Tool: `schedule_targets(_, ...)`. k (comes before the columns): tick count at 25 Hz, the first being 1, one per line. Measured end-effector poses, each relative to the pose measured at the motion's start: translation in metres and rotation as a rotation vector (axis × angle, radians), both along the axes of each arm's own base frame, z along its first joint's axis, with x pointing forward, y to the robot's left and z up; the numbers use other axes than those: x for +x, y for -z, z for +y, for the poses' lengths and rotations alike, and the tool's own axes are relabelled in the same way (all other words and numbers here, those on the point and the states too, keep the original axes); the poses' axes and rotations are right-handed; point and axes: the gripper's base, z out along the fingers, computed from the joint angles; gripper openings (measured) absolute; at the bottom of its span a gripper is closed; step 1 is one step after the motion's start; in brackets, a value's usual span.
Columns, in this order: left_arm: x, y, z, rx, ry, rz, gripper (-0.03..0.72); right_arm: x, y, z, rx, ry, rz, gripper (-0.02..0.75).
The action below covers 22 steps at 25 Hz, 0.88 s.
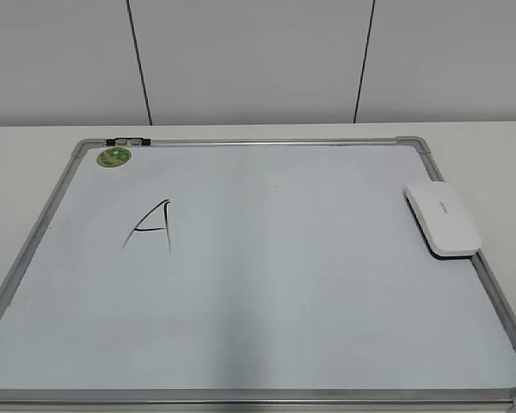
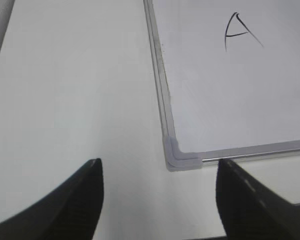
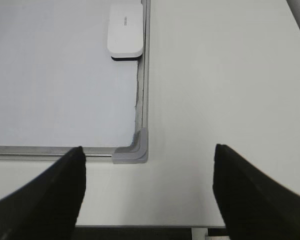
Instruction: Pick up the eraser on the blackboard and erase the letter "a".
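Note:
The blackboard (image 1: 284, 292) is a white board with a silver frame, lying flat on the table. The white eraser (image 1: 442, 218) lies on its right edge; it also shows in the right wrist view (image 3: 125, 31). Only a tall angular capital "A" (image 1: 150, 225) is written on the board, also seen in the left wrist view (image 2: 240, 32). No small lowercase "a" shows. My left gripper (image 2: 160, 161) is open and empty over the table by the board's near left corner. My right gripper (image 3: 148, 147) is open and empty by the near right corner. Neither gripper shows in the exterior view.
A round green sticker (image 1: 114, 157) and a small dark clip (image 1: 127, 140) sit at the board's far left corner. White table (image 3: 225, 90) surrounds the board; its front edge (image 3: 140, 226) runs just under my right gripper. A panelled wall stands behind.

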Motion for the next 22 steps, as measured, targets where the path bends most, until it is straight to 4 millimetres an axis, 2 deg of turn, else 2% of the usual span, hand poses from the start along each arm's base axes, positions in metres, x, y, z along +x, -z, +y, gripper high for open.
schedule_targets(8,-0.013,0.000,0.000,0.001,-0.012,-0.081,0.498,-0.007,0.000,0.000,-0.001,0.000,-0.048,0.587)
schedule_targets(22,-0.014,0.000,0.000,0.001,-0.015,-0.086,0.495,-0.007,0.000,0.000,-0.001,0.000,-0.048,0.587)
